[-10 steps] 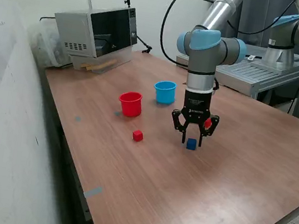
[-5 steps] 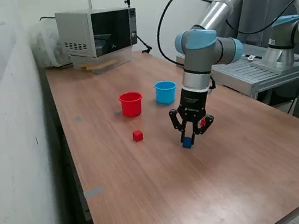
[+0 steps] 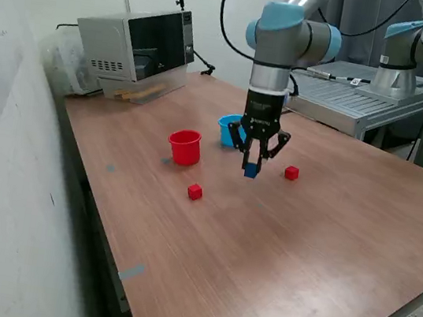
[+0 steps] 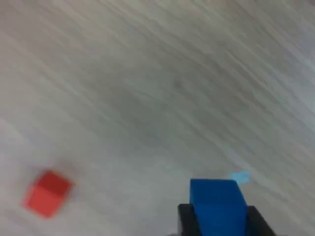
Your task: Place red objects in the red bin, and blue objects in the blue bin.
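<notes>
My gripper [image 3: 251, 169] is shut on a dark blue cube [image 3: 251, 170] and holds it above the table, just in front of the light blue cup [image 3: 229, 128], which it partly hides. The wrist view shows the blue cube [image 4: 216, 204] between the fingers. The red cup [image 3: 184, 146] stands upright at the exterior view's left of the gripper. One red cube [image 3: 194, 193] lies in front of the red cup; it may be the red cube [image 4: 47, 192] in the blurred wrist view. Another red cube [image 3: 291, 173] lies at the exterior view's right of the gripper. A second blue cube is not visible.
A microwave [image 3: 137, 44] stands at the back of the wooden table [image 3: 276, 256] on the exterior view's left. A wall runs along the left. A second robot arm [image 3: 419, 46] on a metal bench stands behind on the right.
The gripper closed on the blue cube, lifted it off the table and carried it back toward the light blue cup. The red cube it was hiding now shows.
</notes>
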Robot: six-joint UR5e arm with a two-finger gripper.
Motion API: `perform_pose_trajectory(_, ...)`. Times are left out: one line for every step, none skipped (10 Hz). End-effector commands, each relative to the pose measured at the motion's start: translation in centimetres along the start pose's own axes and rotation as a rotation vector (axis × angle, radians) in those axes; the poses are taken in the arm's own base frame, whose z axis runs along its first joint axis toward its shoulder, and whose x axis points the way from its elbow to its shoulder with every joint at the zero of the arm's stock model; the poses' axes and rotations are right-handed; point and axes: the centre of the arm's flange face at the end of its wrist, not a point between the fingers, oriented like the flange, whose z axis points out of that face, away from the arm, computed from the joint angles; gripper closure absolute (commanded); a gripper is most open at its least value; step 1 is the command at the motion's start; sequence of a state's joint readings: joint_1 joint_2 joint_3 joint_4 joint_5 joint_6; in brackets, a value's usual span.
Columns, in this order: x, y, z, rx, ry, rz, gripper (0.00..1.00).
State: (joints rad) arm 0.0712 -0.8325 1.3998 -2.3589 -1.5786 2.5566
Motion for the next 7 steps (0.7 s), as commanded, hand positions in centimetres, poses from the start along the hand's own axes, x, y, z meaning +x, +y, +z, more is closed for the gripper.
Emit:
perform_pose_trajectory(-6.7,-5.8,-10.2,-0.023,-0.066,0.179,1.00)
perform_pose_trajectory(-8.5,-8.3,-11.2,-0.013,-0.074,0.236,1.00)
perform_pose_trajectory(-10.4,-11.1,-11.7,0.002,-0.077,0.306,1.00)
perform_pose_trajectory(-12.0,-14.7,-11.4,0.035,-0.068,0.382,1.00)
perform_pose_trajectory(-12.2,-16.7,-11.0,0.065,-0.052,0.413,1.00)
perform_pose_trajectory(-12.3,-18.2,-10.4,0.084,-0.041,0.433,1.00)
perform_pose_trajectory(-12.3,-18.9,-10.0,0.093,-0.036,0.441,1.00)
